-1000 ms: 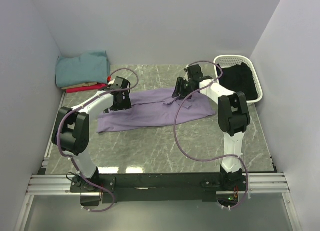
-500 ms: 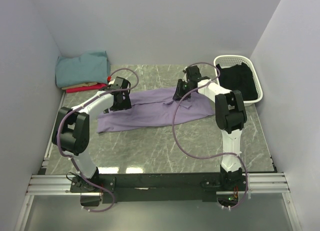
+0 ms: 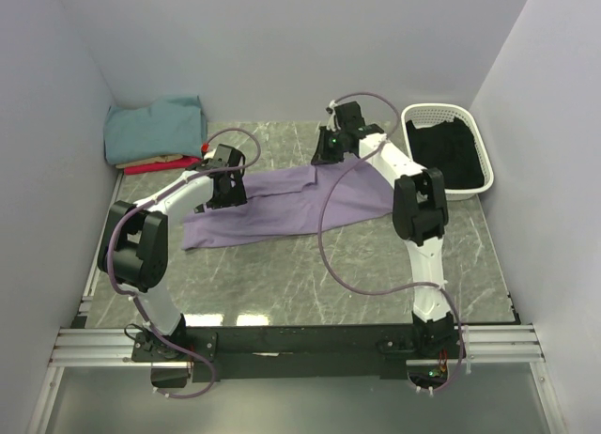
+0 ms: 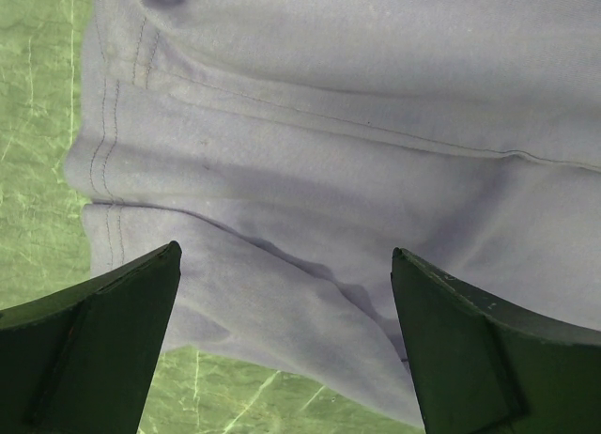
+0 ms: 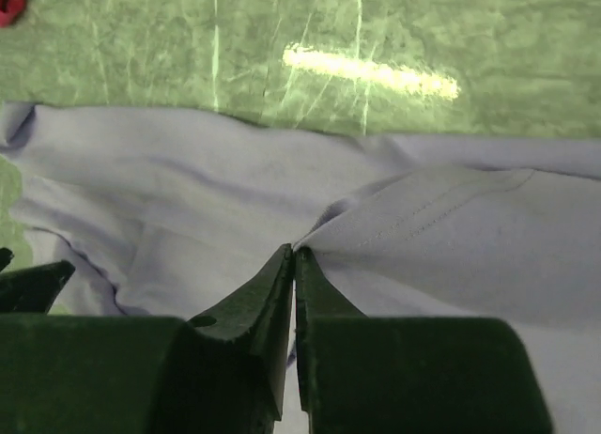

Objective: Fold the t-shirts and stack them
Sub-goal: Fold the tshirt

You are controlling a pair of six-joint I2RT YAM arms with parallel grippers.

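**Clerk:** Item one, the big shirt. Where is it and how does it lie?

**Checker:** Lavender shirt, one, unfolded. It lies across the middle of the tabletop, running left to right and rumpled. Its right end is drawn up into a taut ridge toward the far side.

**Clerk:** What holds that ridge?

**Checker:** Right gripper, with its fingers pressed together on a pinched fold of the lavender shirt. The right wrist view shows the cloth peaking right at the tips, with a stitched hem running off to the right. It sits over the far edge of the shirt.

**Clerk:** And the other one?

**Checker:** Left gripper, spread wide with nothing between its fingers. It hangs over the left part of the lavender shirt, above a double-stitched hem and a soft fold. I cannot tell whether the tips touch the cloth.

**Clerk:** Folded stock?

**Checker:** One stack in the far left corner, against the walls and apart from the lavender shirt.
- Teal shirt on top, the bulkiest of the three.
- Tan shirt under it, only an edge showing.
- Red shirt at the bottom, also only an edge.

**Clerk:** Anything else?

**Checker:** Basket, white and slotted, in the far right corner beside the wall. It holds dark cloth (what kind, I cannot say). A thin purple cable loops from the right arm over the tabletop.
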